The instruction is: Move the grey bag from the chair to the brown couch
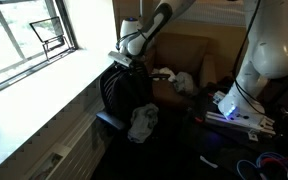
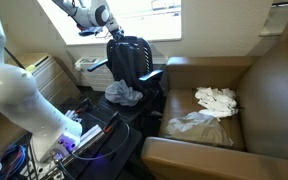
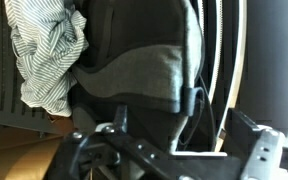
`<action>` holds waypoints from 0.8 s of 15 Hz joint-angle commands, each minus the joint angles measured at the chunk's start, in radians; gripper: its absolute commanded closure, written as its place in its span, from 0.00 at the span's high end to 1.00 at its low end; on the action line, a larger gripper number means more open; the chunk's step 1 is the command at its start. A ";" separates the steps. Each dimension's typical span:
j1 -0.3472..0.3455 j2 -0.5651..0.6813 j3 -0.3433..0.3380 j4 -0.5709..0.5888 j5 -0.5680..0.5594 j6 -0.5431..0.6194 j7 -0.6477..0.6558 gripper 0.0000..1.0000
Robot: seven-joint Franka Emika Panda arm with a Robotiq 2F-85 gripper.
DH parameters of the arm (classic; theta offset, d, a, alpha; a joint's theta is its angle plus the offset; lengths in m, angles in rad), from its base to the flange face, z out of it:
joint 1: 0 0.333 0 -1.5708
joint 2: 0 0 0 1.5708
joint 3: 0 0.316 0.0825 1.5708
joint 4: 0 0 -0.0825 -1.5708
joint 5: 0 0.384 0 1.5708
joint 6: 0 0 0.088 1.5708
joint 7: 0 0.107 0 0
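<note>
The grey bag (image 1: 124,92) stands upright on the black chair (image 1: 108,121) by the window; it also shows in the other exterior view (image 2: 132,60) and fills the wrist view (image 3: 134,70), its top loop (image 3: 189,100) near the jaws. My gripper (image 1: 125,58) (image 2: 117,33) hovers just above the bag's top. In the wrist view the gripper (image 3: 179,152) is open, a finger on each side of the bag's top, holding nothing. The brown couch (image 2: 269,90) (image 1: 189,55) stands beside the chair.
A striped pale cloth (image 1: 142,123) (image 2: 124,93) (image 3: 42,50) lies on the chair seat in front of the bag. White cloths (image 2: 216,98) lie on the couch seat. The windowsill (image 1: 54,75) runs along one side. The robot base (image 1: 249,85) and cables stand nearby.
</note>
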 commanded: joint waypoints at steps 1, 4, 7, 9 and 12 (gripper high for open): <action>-0.005 -0.022 0.015 -0.020 0.012 -0.008 -0.072 1.00; 0.053 0.026 -0.053 0.030 -0.064 -0.052 -0.032 1.00; 0.043 0.020 -0.041 0.018 -0.040 -0.074 -0.034 1.00; 0.043 0.040 -0.045 0.035 -0.041 -0.088 -0.034 1.00; -0.093 0.075 0.110 0.070 0.162 -0.137 -0.233 1.00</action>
